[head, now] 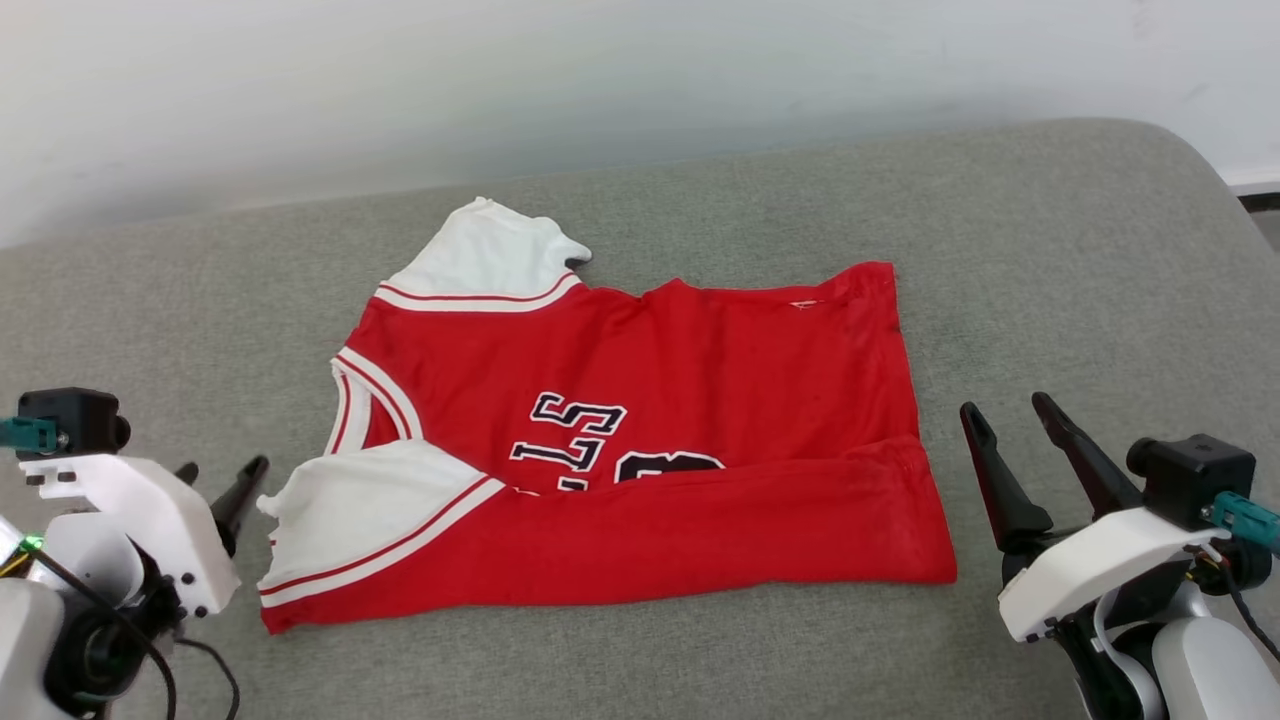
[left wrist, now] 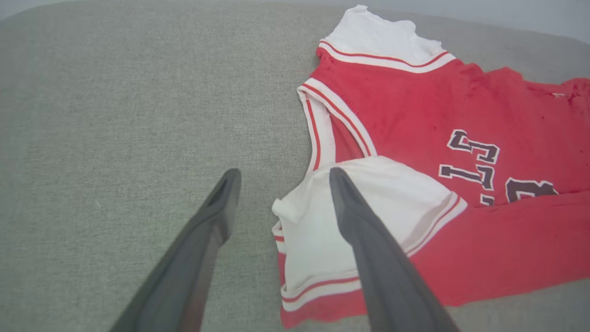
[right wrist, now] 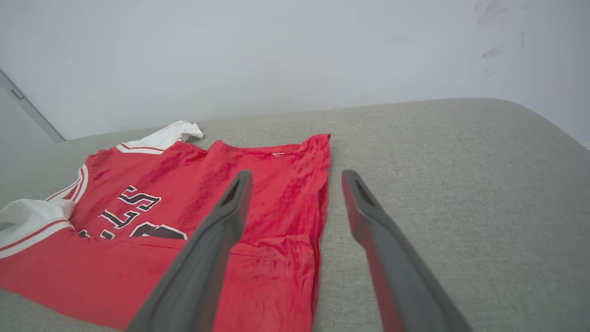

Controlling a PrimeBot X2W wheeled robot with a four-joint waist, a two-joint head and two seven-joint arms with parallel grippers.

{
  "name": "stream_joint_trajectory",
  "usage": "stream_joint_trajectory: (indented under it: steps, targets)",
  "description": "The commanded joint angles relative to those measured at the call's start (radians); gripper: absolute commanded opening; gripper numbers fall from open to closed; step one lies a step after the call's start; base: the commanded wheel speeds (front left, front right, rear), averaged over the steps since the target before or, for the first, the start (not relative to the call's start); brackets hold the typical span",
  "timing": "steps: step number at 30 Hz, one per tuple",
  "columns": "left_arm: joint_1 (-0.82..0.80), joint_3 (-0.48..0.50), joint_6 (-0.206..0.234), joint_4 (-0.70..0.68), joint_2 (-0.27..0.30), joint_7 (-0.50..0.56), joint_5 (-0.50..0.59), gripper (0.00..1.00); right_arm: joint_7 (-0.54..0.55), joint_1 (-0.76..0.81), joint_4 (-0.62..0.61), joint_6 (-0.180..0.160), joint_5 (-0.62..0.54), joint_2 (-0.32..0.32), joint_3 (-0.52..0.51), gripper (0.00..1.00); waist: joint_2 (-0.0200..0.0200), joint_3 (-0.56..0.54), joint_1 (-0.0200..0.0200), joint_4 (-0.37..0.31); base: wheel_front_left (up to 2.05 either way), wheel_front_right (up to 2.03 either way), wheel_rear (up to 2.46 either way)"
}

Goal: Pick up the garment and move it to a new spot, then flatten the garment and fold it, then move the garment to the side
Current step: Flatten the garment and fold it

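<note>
The garment is a red jersey with white sleeves and black lettering, lying flat on the grey cushion with its near long edge folded up over the lettering. My left gripper stands open just left of the near white sleeve, nothing between its fingers. My right gripper is open just right of the garment's hem edge, holding nothing. In the left wrist view the left gripper hovers over the sleeve's edge. In the right wrist view the right gripper straddles the hem side.
A wide grey upholstered surface carries the garment, with bare fabric on all sides. A pale wall runs behind it. The cushion's rounded right edge drops off near the top right.
</note>
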Motion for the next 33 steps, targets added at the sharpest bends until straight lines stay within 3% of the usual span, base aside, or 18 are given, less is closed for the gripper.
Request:
stream_joint_trajectory:
  steps: [1,3,4,5,11,16,17,18,19,26,29,33]
  targets:
    - [0.014,-0.004,0.005,-0.013,0.01,0.029,-0.011,1.0,0.004,0.009,-0.014,0.0,-0.008,0.007,-0.002,1.0,-0.0001,0.006,0.0,-0.007,0.0,0.0,0.0]
    - [0.034,-0.009,0.018,-0.046,0.041,0.12,-0.038,1.0,0.015,0.023,-0.038,0.0,-0.014,0.013,-0.009,1.0,-0.0001,0.016,0.0,-0.018,0.0,0.0,0.0]
    - [0.067,-0.011,0.05,-0.085,0.068,0.231,-0.08,1.0,0.026,0.031,-0.064,0.0,-0.022,0.027,-0.013,1.0,-0.0001,0.039,0.0,-0.036,0.0,0.0,0.0]
    - [0.077,-0.01,0.063,-0.093,0.074,0.257,-0.091,1.0,0.027,0.03,-0.071,0.0,-0.023,0.031,-0.013,1.0,-0.0001,0.048,0.0,-0.041,0.0,0.0,0.0]
    - [0.116,-0.003,0.106,-0.085,0.063,0.322,-0.139,1.0,0.028,0.013,-0.083,0.0,-0.02,0.054,-0.008,1.0,-0.0001,0.106,0.0,-0.069,0.0,0.0,0.0]
    - [0.123,-0.035,0.09,-0.038,0.011,0.363,-0.185,1.0,0.027,-0.002,-0.072,0.0,-0.016,0.055,-0.009,1.0,-0.0001,0.135,0.0,-0.081,0.0,0.0,0.0]
    - [0.126,-0.046,0.085,-0.034,-0.003,0.376,-0.194,0.84,0.026,-0.004,-0.07,0.0,-0.016,0.053,-0.013,1.0,-0.0001,0.138,0.0,-0.081,0.0,0.0,0.0]
    - [0.126,-0.055,0.081,-0.031,-0.013,0.381,-0.199,0.36,0.027,-0.007,-0.068,0.0,-0.015,0.051,-0.016,1.0,-0.0001,0.139,0.0,-0.081,0.0,0.0,0.0]
    - [0.126,-0.062,0.075,-0.03,-0.021,0.382,-0.2,0.02,0.029,-0.009,-0.066,0.0,-0.015,0.049,-0.021,1.0,-0.0001,0.139,0.0,-0.081,0.0,0.0,0.0]
    - [0.102,-0.039,0.058,-0.043,-0.024,0.301,-0.177,0.0,0.093,-0.002,-0.044,0.0,-0.012,0.033,-0.062,1.0,-0.0001,0.118,0.0,-0.063,0.0,0.0,0.0]
    - [0.099,-0.017,0.058,-0.071,-0.013,0.265,-0.167,0.0,0.175,-0.002,-0.028,0.0,0.01,0.015,-0.073,1.0,-0.0001,0.105,0.0,-0.051,0.0,0.0,0.0]
    - [0.102,0.0,0.067,-0.127,0.009,0.238,-0.149,0.0,0.361,-0.007,-0.018,0.0,0.06,-0.029,-0.055,1.0,-0.0001,0.089,0.0,-0.033,0.0,0.0,0.0]
